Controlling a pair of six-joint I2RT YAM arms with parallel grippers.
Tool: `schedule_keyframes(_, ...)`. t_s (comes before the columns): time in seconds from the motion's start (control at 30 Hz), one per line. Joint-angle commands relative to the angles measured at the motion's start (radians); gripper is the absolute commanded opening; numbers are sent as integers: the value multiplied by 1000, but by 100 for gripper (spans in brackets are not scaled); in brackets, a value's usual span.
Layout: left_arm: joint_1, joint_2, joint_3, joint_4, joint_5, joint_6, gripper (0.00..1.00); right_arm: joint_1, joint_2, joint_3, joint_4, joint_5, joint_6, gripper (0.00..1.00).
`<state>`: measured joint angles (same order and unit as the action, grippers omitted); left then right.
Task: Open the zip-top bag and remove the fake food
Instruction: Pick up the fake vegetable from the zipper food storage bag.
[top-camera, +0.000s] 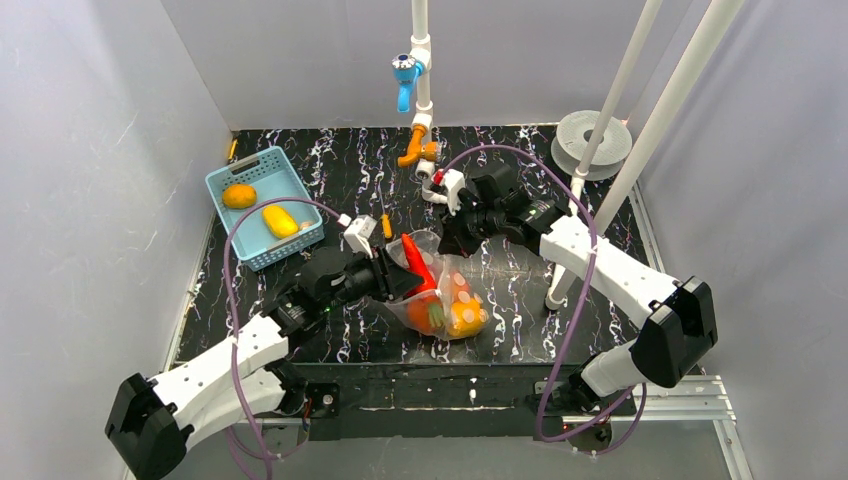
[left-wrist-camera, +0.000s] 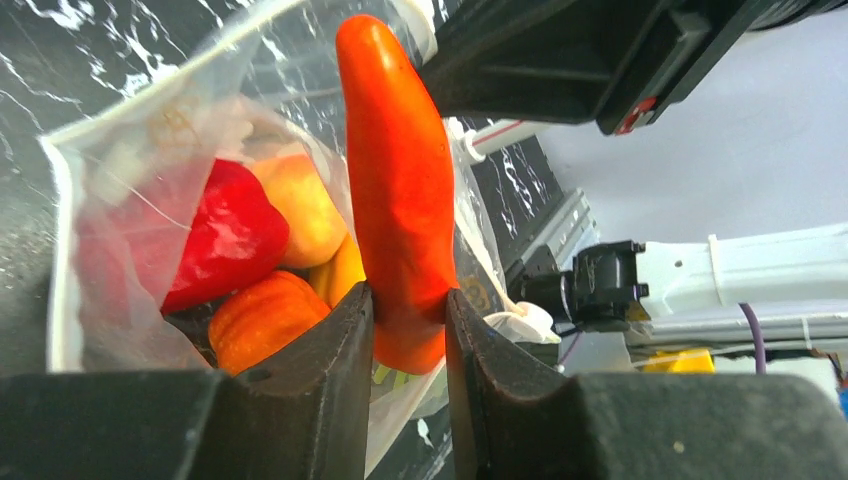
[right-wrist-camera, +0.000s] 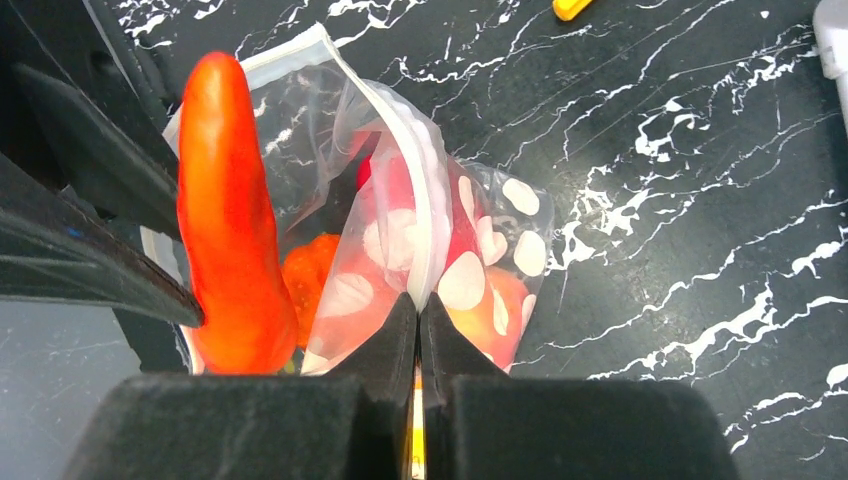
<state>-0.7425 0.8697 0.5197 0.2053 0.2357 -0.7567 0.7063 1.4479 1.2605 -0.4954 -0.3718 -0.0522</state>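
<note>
At the bag's mouth: carrot coming out, more to follow

On the dark, white-veined bench the zip-top bag lay open. Its mouth was held up by the right tool, pinched thin on the clear film at the rim. The left tool was clamped around the thick end of a carrot, a smooth, glossy red-orange taper standing out of the mouth. A round orange one and a yellow oblong lay in the light blue perforated basket. By my judgement the job was roughly half done: a shiny red pepper, a ribbed orange piece and a peach-coloured one sat inside the crinkly, white-dotted pouch
</note>
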Motion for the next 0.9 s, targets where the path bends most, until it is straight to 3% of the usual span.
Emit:
schedule_keyframes(0.0,-1,-84,-20,4,-137,38,0,-7,-39,-2,32,-77,-13,1)
schedule_keyframes(0.4,-1,-218,-50,30,-292,49,0,0,-39,-9,23,-133,-27,1)
schedule_keyframes(0.87,3,-303,40,-102,-390,132,0,2,-38,-10,18,-141,-35,1)
